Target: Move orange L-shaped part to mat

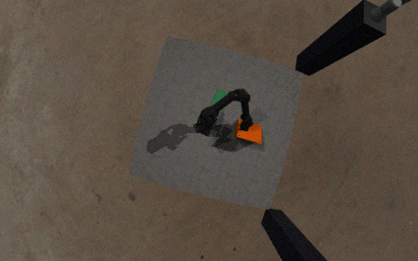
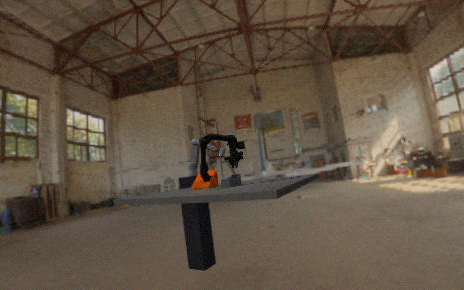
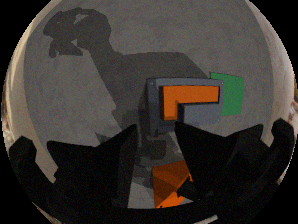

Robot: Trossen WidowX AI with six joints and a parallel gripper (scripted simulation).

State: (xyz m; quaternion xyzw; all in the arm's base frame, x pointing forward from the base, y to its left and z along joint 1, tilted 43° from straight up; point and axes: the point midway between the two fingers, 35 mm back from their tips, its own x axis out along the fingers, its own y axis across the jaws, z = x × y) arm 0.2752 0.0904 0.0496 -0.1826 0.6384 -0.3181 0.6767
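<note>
In the wrist view the orange L-shaped part (image 3: pixel 192 96) lies flush in the grey tray (image 3: pixel 201 115), with the green mat (image 3: pixel 233 92) just to the tray's right. My gripper (image 3: pixel 156 127) (image 1: pixel 203 126) (image 2: pixel 235 161) hangs well above the table and points down, short of the tray. Its fingers stand partly apart with nothing between them. In the overhead view the arm covers the tray, and only a corner of the green mat (image 1: pixel 220 95) shows.
The arm's orange base plate (image 1: pixel 250 134) (image 2: pixel 205 181) (image 3: pixel 169 188) sits on the grey table (image 1: pixel 180 67) (image 2: pixel 275 189). Dark posts (image 1: pixel 338 40) (image 1: pixel 288 238) stand beyond two of the table's corners. The arm's shadow falls on the table left of the tray.
</note>
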